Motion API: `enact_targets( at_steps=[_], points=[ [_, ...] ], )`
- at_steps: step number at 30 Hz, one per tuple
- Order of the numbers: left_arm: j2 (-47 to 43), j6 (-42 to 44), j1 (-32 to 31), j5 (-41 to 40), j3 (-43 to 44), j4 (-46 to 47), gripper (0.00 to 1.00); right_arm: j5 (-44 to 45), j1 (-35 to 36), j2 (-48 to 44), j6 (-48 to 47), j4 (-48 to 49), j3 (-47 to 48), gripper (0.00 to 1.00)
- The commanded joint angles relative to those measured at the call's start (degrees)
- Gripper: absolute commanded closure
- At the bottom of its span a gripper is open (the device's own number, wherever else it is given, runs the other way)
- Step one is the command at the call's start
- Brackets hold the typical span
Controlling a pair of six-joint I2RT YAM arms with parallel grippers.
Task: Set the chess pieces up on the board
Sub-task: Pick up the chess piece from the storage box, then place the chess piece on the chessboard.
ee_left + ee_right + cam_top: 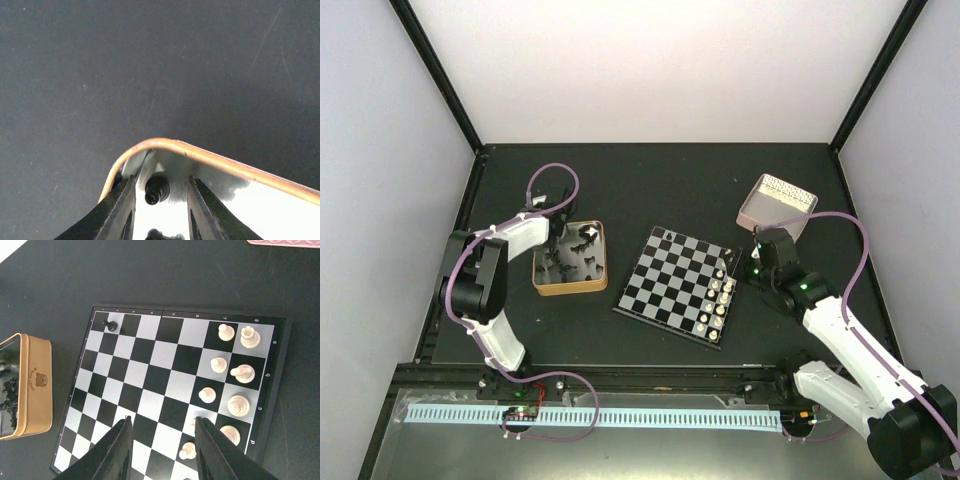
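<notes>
Chess pieces [586,237]: tiny and black, mostly heaped in the tin [565,290]; one black piece [110,325] stands on the board's 11 o'clock corner.
Board [670,280]: black and pale grey checks, mid-worktop [650,180].
Around: tin at the board's 9 o'clock, pink box [775,205] at 2 o'clock, white pieces [720,295] along the 3 o'clock edge.
Left tool [161,182]: released, fingers either side of a piece inside the tin.
Right tool [162,432]: released, above the board.
Writing: bear emblem on the tin, lettering illegible.

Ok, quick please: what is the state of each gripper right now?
Left gripper: open, down in the tin, a black piece loose between its fingers.
Right gripper: open, empty, over the board.
</notes>
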Motion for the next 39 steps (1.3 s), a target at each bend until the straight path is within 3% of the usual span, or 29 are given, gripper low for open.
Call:
enact_targets(
  at_steps=[1,9,13,20,29,35,39],
  points=[
    [1.97,-0.84,1.8,2.22,2.87,-0.13,0.71,-0.25,0.03,-0.79,0.33,0.14,0.97,0.64],
    [3.59,-0.41,2.99,5.43,3.85,-1.58,0.8,-0.14,0.03,-0.97,0.52,0.04,1.06,0.64],
    [4.38,-0.22,3.04,5.69,4.73,-2.26,0.9,-0.18,0.03,-1.28,0.51,-0.05,1.06,0.65],
    [0.05,0.79,1.78,7.25,2.94,-2.23,0.97,0.19,0.02,-2.11,0.42,-0.14,0.8,0.65],
    [-9.64,5.41,-10.48,18.04,2.03,-2.56,0.96,0.28,0.03,-2.02,0.68,0.38,0.45,0.65],
    [-0.96,18.57,-18.27,27.45,10.87,-2.73,0.95,0.31,0.03,-2.41,0.78,0.57,-0.07,0.65],
    [3.42,22.09,-21.73,31.83,15.47,-0.27,0.95,0.79,0.03,-2.87,0.77,0.29,-0.48,0.65]
  ],
)
